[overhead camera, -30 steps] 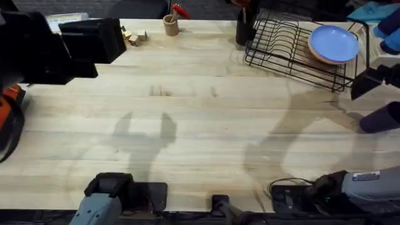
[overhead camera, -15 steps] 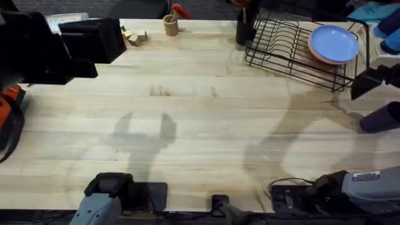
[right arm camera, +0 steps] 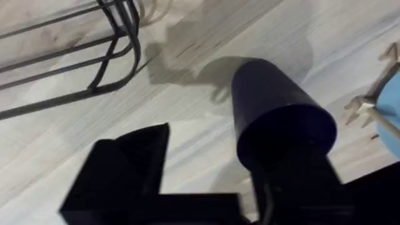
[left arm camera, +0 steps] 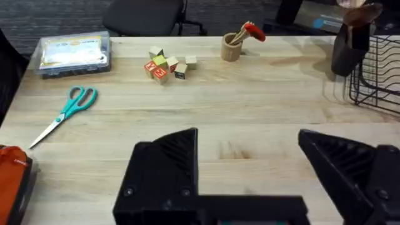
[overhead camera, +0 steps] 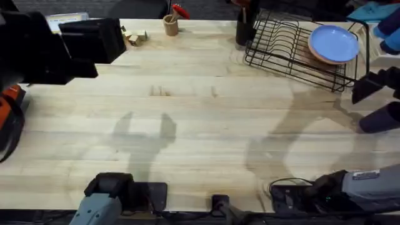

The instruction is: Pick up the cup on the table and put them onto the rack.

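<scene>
The dark navy cup [right arm camera: 278,119] stands on the light-wood table [overhead camera: 200,125] at its far right edge, seen too as cup [overhead camera: 381,119] from overhead. My right gripper [right arm camera: 212,156] hovers over it with its jaws wide apart. The cup lies against one finger, and that fingertip is inside its mouth. The other finger [right arm camera: 128,169] is well clear of the cup. The black wire rack [overhead camera: 294,47] sits at the back right, just beyond my right gripper [overhead camera: 375,100]. My left gripper [left arm camera: 256,169] is open and holds nothing, raised high over the table's left side.
A light blue plate [overhead camera: 334,42] leans in the rack's right end. A black utensil holder [overhead camera: 245,28] stands by the rack's left end. A tan wooden cup [overhead camera: 170,25], toy blocks [left arm camera: 164,65], teal scissors [left arm camera: 65,112] and a clear box [left arm camera: 74,53] lie at the back left.
My right gripper has lowered slightly over the cup. The left arm has not moved.
</scene>
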